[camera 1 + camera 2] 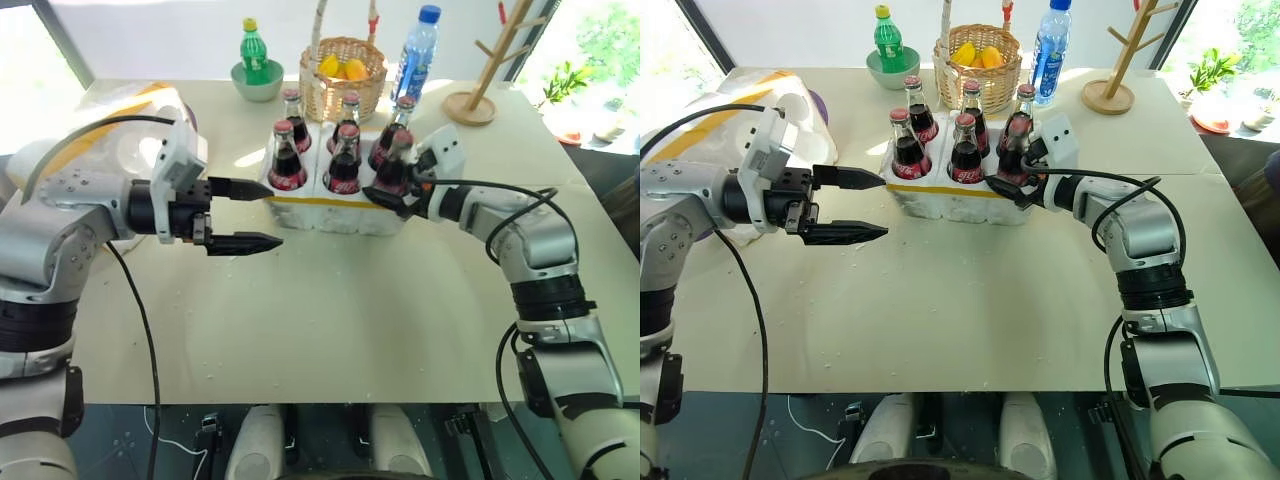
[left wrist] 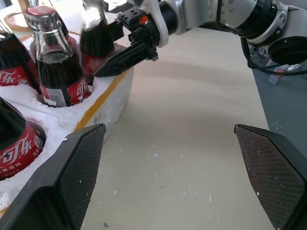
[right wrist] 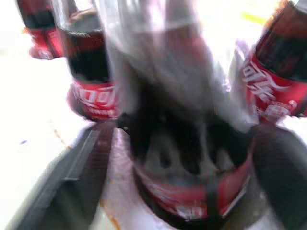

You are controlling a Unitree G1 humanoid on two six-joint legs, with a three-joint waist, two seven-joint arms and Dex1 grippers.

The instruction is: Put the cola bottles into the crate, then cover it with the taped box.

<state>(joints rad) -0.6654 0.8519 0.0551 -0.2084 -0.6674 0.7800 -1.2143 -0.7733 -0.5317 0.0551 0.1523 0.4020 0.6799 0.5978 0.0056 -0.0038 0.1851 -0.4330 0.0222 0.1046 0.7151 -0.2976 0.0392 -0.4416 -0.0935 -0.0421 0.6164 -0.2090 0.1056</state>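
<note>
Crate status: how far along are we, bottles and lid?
All six cola bottles stand in the crate. The right gripper is at the front-right bottle, fingers either side; grip unclear. The left gripper hangs open. Left: cover with the taped box, which sits off to the left.

1. We're right up against a cola bottle (image 3: pixel 189 158), blurred, its red label low between our right gripper (image 3: pixel 184 163) fingers.
2. One dark finger (image 3: pixel 72 167) stands on one side of it, the other finger (image 3: pixel 283 172) opposite, spread wide.
3. More cola bottles behind: one (image 3: pixel 91 81) close, another (image 3: pixel 278 72) at the edge.
</note>
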